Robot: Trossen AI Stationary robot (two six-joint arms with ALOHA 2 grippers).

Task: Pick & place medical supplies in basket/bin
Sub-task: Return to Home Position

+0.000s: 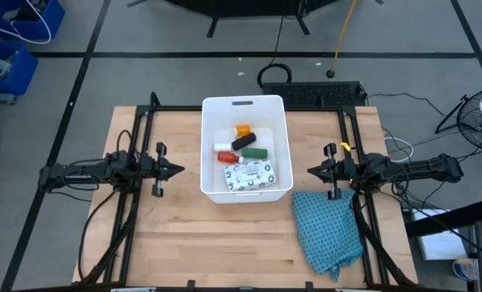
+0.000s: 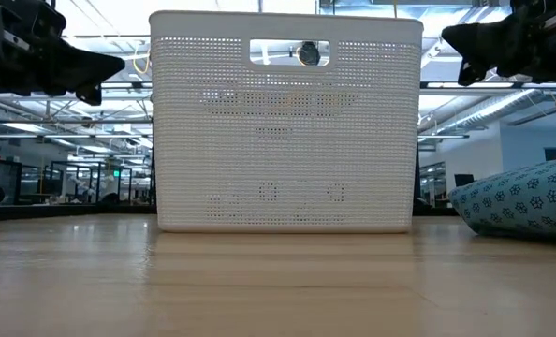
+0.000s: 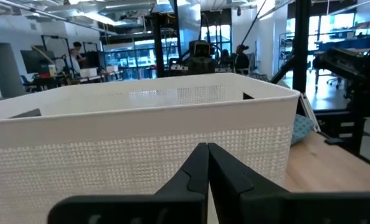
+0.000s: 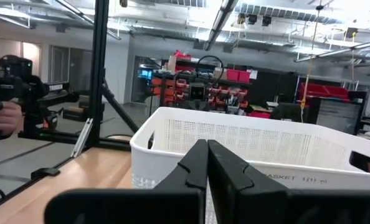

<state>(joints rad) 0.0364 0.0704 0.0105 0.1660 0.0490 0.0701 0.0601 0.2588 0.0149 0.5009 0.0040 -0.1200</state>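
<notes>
The white tub [image 1: 211, 146] stands in the middle of the table, its slot handle [image 1: 243, 102] on the far rim. Inside lie the white printed packet [image 1: 250, 173], orange vial [image 1: 242, 130], black oblong [image 1: 243, 142], green oblong [image 1: 254, 152], red tube with white cap [image 1: 225, 157] and small white cylinder [image 1: 221, 147]. My left gripper [image 1: 182, 169] hovers shut left of the tub, pointing at its wall [image 3: 141, 155]. My right gripper [image 1: 309, 170] hovers shut to the tub's right, facing it [image 4: 247, 146]. Neither touches anything.
A teal checked cloth [image 1: 329, 229] lies crumpled at the table's near right, below the right arm, and shows at the right of the low view [image 2: 526, 201]. Black frame rails [image 1: 140, 138] run along both sides of the table. Bare wood [image 1: 217, 243] lies near the tub.
</notes>
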